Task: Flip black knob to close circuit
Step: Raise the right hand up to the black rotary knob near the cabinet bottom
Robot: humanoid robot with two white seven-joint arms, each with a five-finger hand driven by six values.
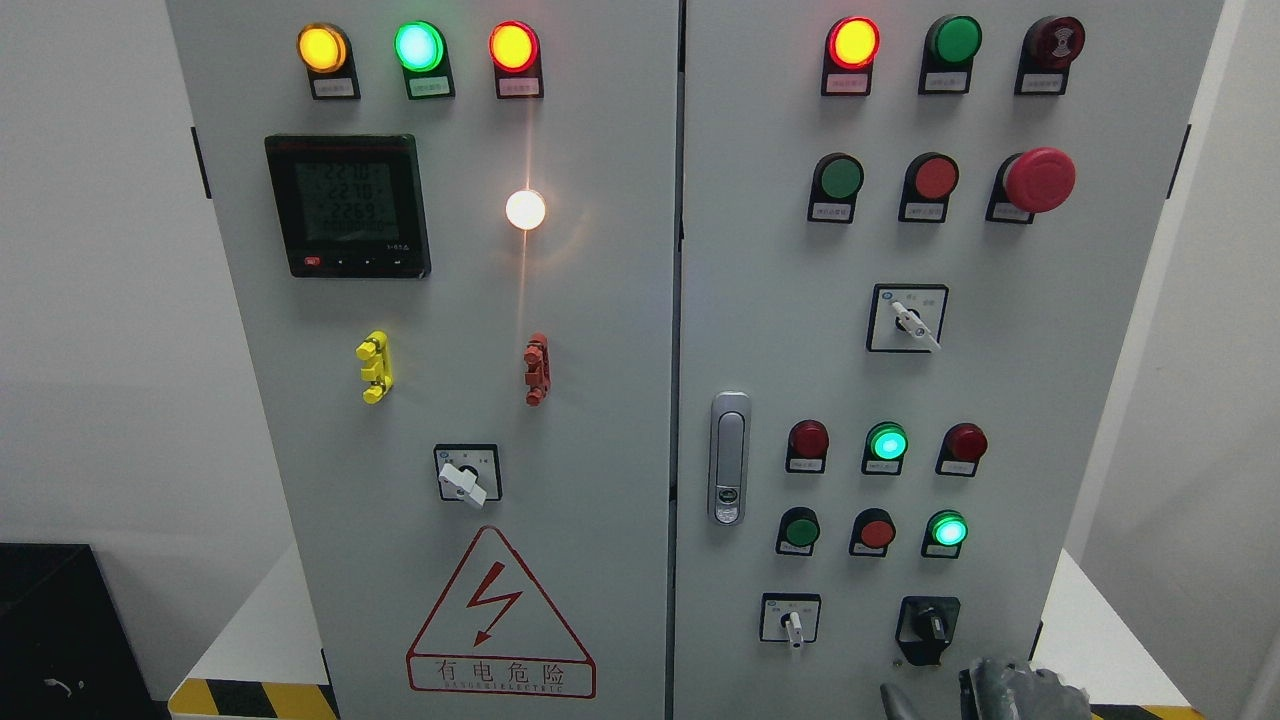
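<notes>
Right hand (1010, 690), just below black knob (928, 628)

Upper left: lit yellow lamp (322, 47), green lamp (418, 46), red lamp (513, 46). Digital meter (347, 205) below them. Red mushroom button (1039, 180) upper right. Door latch (729, 458) at centre. Lightning warning triangle (499, 618) bottom left of centre.

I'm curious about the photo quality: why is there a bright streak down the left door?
Head view: the round white lit lamp is overexposed, blooming into a vertical glare streak; the black digital meter display reads faintly; the grey robot hand at the bottom edge looks blurred.
</notes>
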